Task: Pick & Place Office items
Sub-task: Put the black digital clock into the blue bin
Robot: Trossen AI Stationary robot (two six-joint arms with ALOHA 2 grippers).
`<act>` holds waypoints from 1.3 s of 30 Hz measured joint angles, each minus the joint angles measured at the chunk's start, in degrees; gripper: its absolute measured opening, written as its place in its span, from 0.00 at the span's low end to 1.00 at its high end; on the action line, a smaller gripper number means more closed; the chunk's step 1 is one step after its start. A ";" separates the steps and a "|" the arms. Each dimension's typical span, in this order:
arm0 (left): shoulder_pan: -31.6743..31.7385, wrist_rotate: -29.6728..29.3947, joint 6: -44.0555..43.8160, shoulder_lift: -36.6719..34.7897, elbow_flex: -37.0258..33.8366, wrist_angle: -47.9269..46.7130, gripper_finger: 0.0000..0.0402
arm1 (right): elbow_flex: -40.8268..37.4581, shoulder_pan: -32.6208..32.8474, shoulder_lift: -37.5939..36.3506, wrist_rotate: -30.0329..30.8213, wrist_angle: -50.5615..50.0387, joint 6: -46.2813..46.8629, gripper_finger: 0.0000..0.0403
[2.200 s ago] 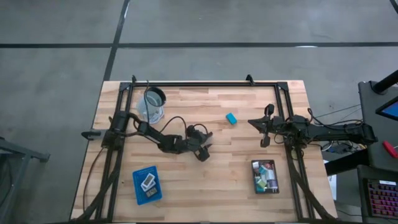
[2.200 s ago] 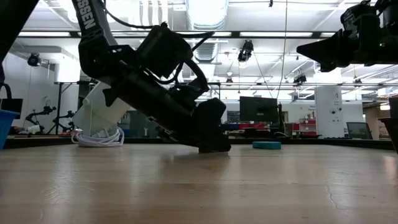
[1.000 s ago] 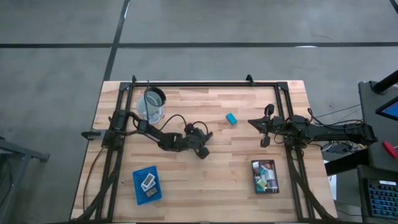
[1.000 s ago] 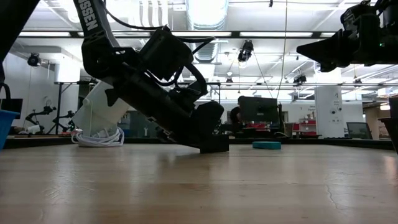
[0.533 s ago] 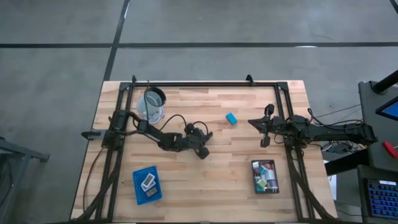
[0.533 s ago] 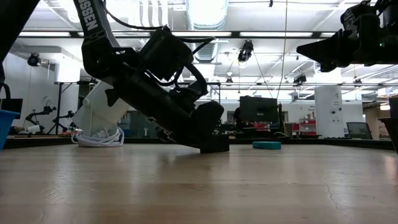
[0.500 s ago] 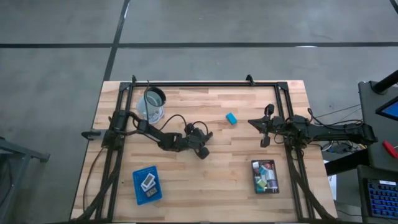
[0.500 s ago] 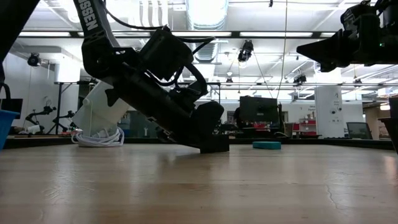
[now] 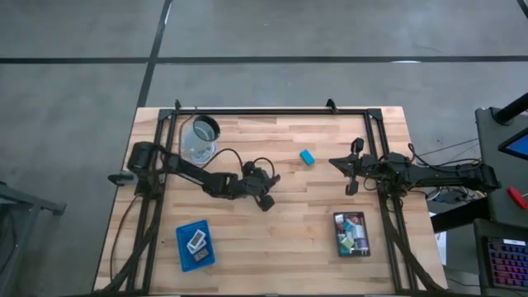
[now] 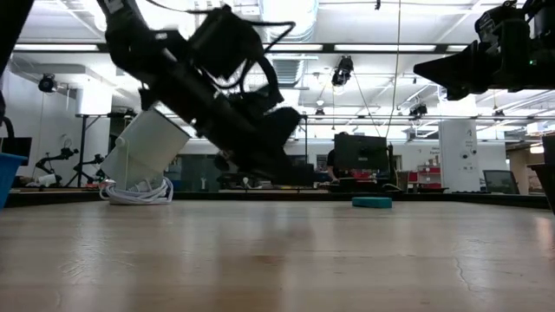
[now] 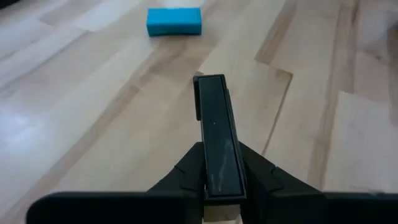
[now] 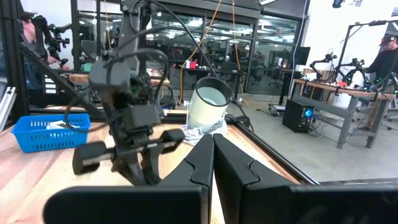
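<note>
Black and flat, a thin rectangular office item sits pinched edge-on between the left gripper's fingers, lifted clear of the wooden table. Just beyond the fingertips the bare boards run on, and farther ahead lies a teal block, well apart. Off to the side, the right gripper hangs above the table with its fingers pressed together, holding nothing.

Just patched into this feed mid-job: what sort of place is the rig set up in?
Probably a robotics lab or open workshop: a pale wooden table with a black frame on a grey concrete floor, ceiling strip lights, and benches with dark monitors behind.
</note>
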 joint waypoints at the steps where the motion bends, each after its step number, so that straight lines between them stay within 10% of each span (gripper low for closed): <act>1: -0.03 0.00 -0.19 -1.07 0.00 -1.28 0.15 | 0.00 -0.02 0.00 0.02 0.00 0.01 0.02; 14: -4.82 -2.76 -7.32 -16.44 -0.09 -23.33 0.16 | 0.00 -0.02 0.03 0.00 -0.01 0.00 0.02; 26: -20.12 -15.19 -17.59 -25.26 -0.17 -38.30 0.18 | 0.00 -0.01 0.03 -0.01 -0.40 0.01 0.02; 39: -36.52 -15.53 -40.77 -27.08 -0.17 -52.14 0.21 | 0.00 0.01 0.03 0.00 -1.15 0.00 0.02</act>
